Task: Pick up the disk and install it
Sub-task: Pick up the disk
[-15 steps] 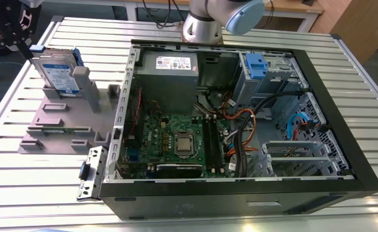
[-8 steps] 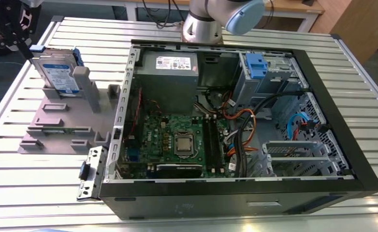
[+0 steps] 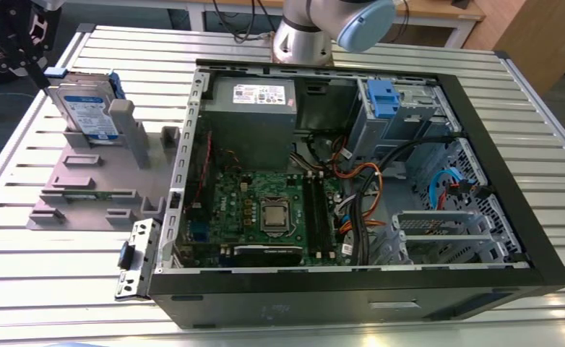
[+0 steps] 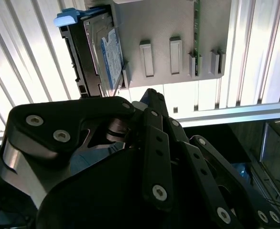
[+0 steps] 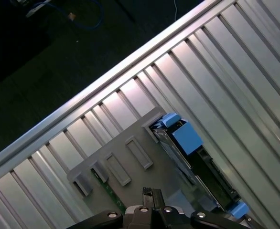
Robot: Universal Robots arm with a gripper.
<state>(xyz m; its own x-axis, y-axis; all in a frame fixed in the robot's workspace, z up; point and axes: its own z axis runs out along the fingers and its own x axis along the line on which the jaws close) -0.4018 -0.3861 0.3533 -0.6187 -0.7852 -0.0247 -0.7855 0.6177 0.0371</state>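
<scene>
A slatted metal table (image 3: 32, 289) carries everything. On it, well away from the jaws, an open computer case (image 3: 514, 238) lies with its board, cables and drive bay exposed. The arm (image 3: 311, 36) rises behind the case and is cut off by the frame. Under the jaws sits a grey holder (image 5: 130, 167) with raised tabs and slots. The disk (image 5: 188, 152) stands on edge in it, just beside the jaw tips and apart from them, with nothing between. In the first wrist view the gripper (image 5: 148, 194) points down at the holder, its jaws drawn together and empty. Black linkages hide the holder's near part. A blue latch (image 3: 383, 97) sits in the case's bay.
</scene>
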